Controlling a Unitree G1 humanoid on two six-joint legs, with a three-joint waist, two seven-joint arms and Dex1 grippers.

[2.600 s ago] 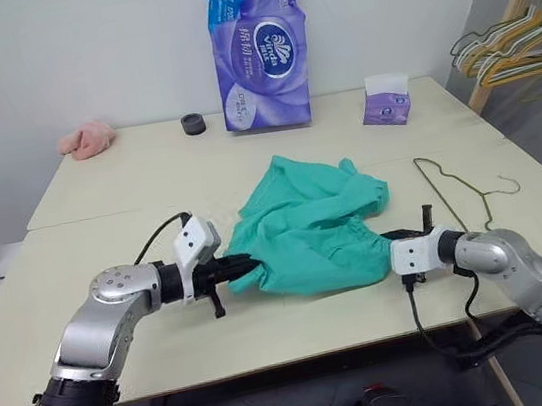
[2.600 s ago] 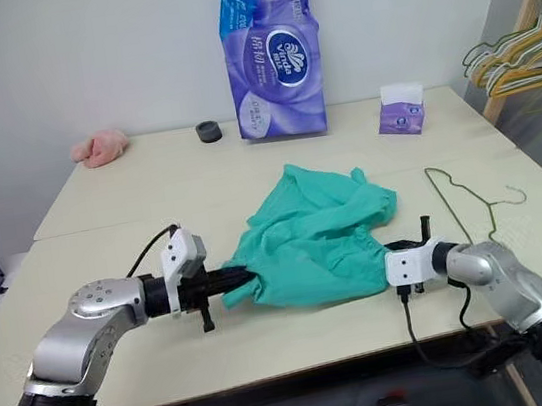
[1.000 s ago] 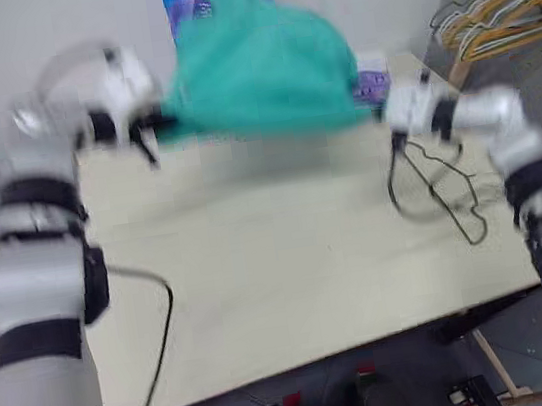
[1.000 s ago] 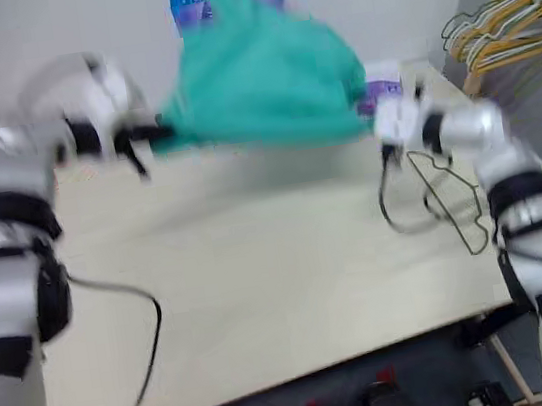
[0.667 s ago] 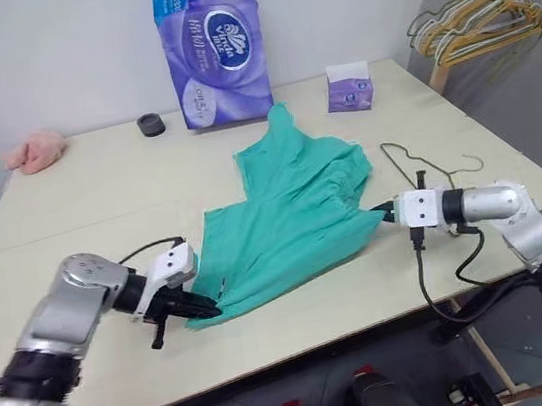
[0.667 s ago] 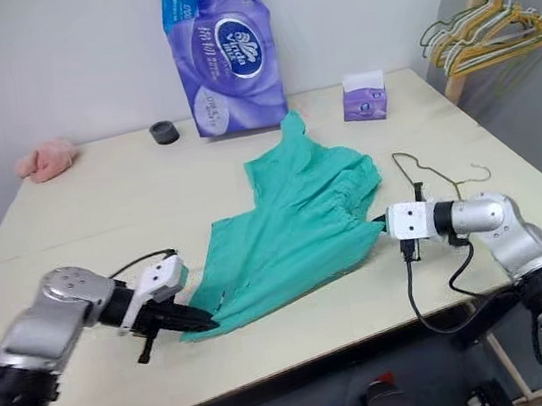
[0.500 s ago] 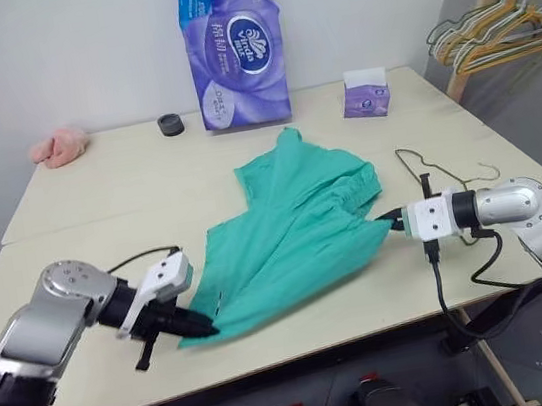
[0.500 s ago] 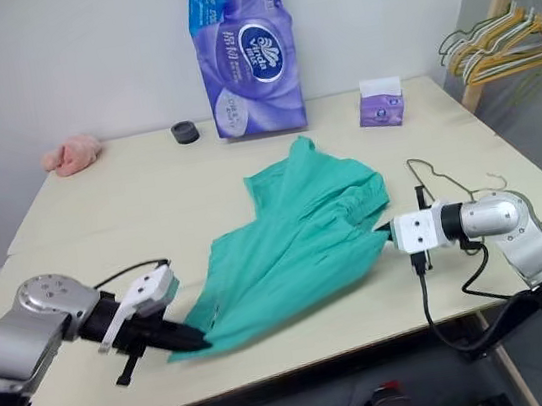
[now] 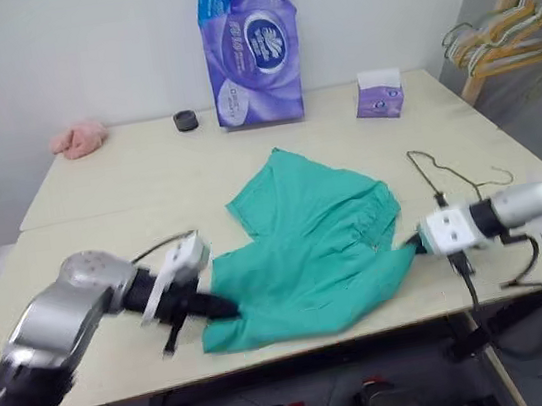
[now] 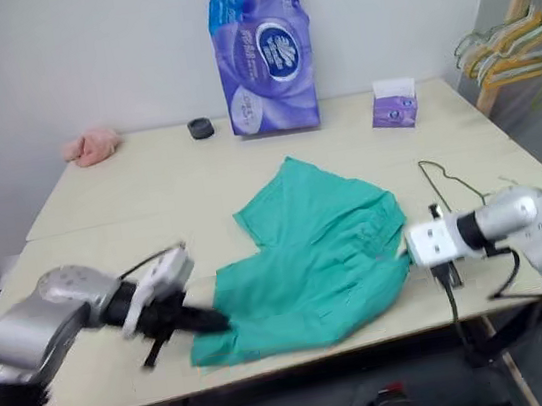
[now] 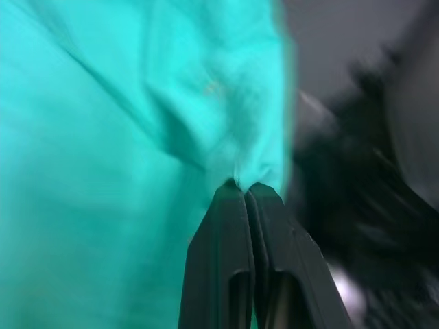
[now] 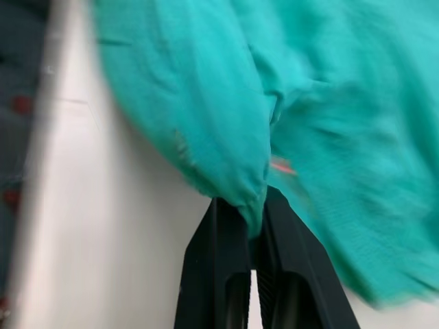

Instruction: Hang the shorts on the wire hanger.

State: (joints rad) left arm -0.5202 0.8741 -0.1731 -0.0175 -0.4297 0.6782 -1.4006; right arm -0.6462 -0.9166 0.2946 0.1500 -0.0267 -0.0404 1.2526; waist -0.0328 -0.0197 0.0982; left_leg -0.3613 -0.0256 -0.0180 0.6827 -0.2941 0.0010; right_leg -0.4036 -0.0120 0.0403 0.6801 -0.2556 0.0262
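The shorts (image 9: 308, 248) lie spread on the tabletop (image 9: 127, 183), stretched between both sets of jaws. The left gripper (image 11: 243, 186) pinches one corner tight; the right gripper (image 12: 252, 205) clamps the opposite edge. The wire hanger (image 9: 446, 174) lies just beyond the right jaws.

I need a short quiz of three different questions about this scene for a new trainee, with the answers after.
1. True or false: the shorts hang on the wire hanger.
2. What does each hand pinch? A) the wire hanger B) the shorts C) the pink cloth
3. Fill in: the wire hanger lies on the table, on the robot's ____ side of the shorts.

Key:
1. False; both lie on the table.
2. B; left hand and right hand are shut on opposite edges.
3. right
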